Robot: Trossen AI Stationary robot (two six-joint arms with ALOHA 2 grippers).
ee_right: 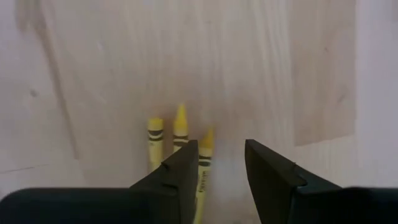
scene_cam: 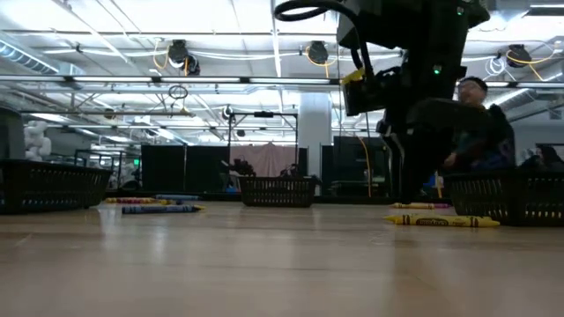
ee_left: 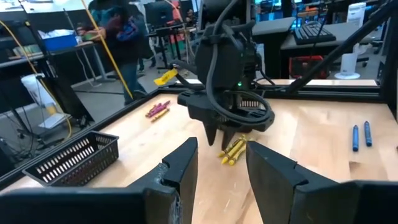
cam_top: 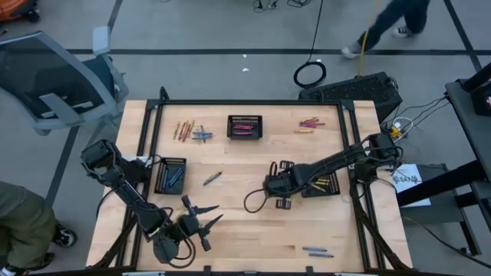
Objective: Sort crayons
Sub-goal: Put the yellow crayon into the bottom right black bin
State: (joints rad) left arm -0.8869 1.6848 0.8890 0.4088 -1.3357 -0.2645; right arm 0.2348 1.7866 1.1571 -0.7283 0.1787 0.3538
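The right gripper, fingers parted and empty, is positioned over thin yellow wax crayons on the desk, beside the right black mesh basket. Judged next: one crayon must be centred, then grasped. The left gripper, fingers parted, is parked near-left.

The lower ends of three yellow crayons are hidden behind the right gripper's fingers; the basket is out of the frame.

Yellow crayons lying flat (side by side), others scattered in small clusters
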